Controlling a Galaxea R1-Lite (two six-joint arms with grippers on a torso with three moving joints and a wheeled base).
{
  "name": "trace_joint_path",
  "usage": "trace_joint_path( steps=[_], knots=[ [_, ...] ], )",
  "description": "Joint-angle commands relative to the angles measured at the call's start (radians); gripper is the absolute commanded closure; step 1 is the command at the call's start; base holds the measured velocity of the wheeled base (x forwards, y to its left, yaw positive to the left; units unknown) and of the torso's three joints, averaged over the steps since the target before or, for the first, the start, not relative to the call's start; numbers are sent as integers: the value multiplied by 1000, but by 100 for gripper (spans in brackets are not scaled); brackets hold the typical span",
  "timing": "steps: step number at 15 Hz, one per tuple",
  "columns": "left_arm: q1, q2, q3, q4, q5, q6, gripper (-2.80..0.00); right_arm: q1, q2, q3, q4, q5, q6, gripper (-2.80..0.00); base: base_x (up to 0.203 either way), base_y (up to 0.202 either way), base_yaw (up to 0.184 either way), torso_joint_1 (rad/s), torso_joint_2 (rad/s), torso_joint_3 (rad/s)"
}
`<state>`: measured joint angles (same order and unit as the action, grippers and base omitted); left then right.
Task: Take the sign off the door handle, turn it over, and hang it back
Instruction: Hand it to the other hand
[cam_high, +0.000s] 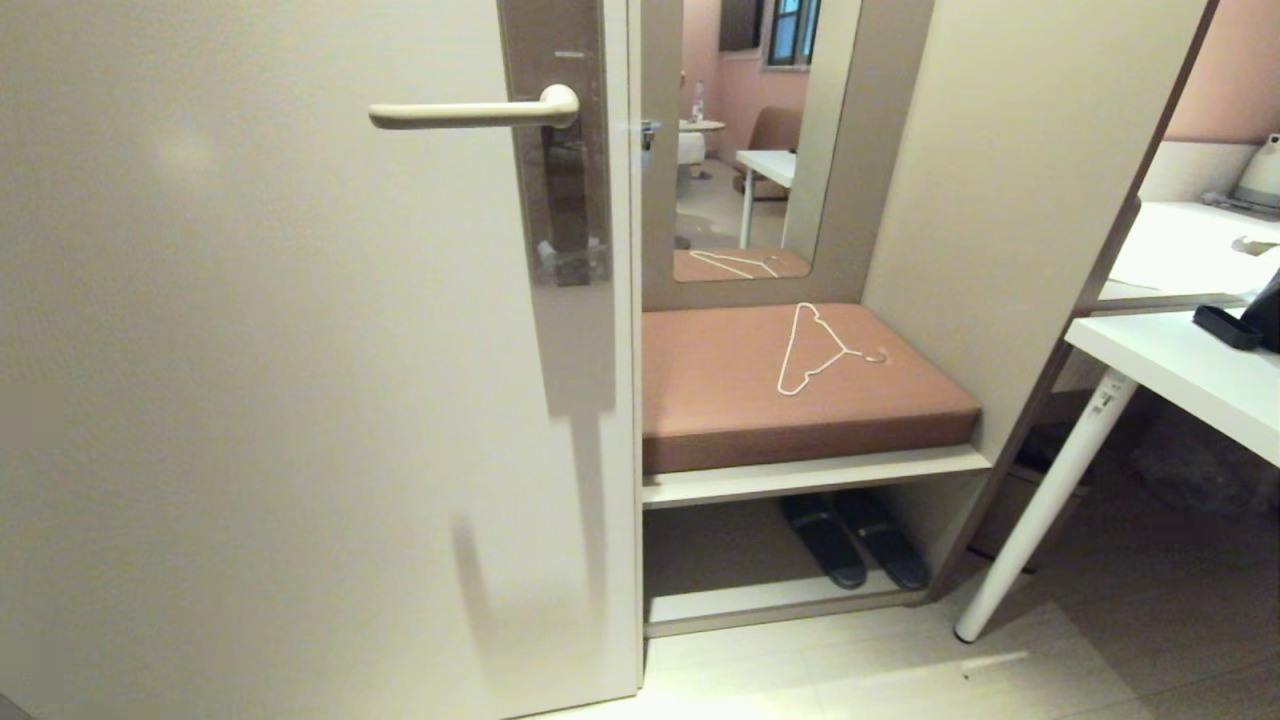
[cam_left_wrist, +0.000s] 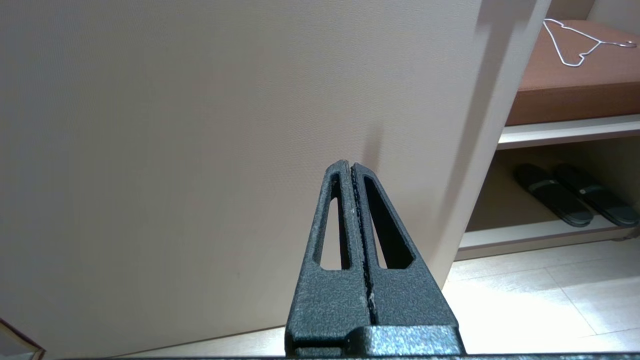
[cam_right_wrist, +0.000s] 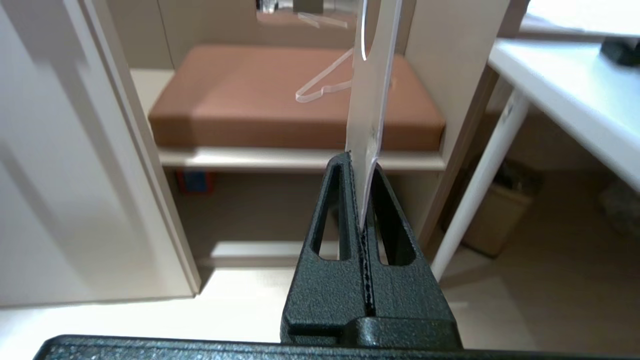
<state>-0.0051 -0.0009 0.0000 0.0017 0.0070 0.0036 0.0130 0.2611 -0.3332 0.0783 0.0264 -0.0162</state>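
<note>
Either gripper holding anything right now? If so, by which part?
The right gripper is shut on the sign, pinching one end edge-on. The left gripper is shut and empty. The door handle is bare.

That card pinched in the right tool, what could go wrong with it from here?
The right tool grips the sign only by one thin end, edge-on, so it might slip or twist. The door handle is bare, and threading the sign's hole over that slim lever may miss. If dropped, it could land near the hanger on the cushion.
</note>
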Motion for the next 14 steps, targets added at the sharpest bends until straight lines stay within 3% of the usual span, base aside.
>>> trace_joint_path(
  steps=[1, 7, 9, 11, 14],
  knots=[
    [1, 1, 0, 0, -1, 3, 0, 1, 158, -54, -31, 1, -3, 0, 0, 0, 0, 0, 0, 0],
    [1, 1, 0, -42, -30, 83, 0, 1, 390, -272, -72, 66, -73, 0, 0, 0, 0, 0, 0, 0],
    [1, 17, -55, -35, -84, 77, 0, 1, 420, -303, -72, 92, -87, 0, 0, 0, 0, 0, 0, 0],
    [0, 97, -125, -32, -150, 75, 0, 1, 453, -325, -78, 99, -88, 0, 0, 0, 0, 0, 0, 0],
    [-22, 278, -228, -54, -179, 64, 0, 1, 505, -356, -84, 123, -87, 0, 0, 0, 0, 0, 0, 0]
  ],
)
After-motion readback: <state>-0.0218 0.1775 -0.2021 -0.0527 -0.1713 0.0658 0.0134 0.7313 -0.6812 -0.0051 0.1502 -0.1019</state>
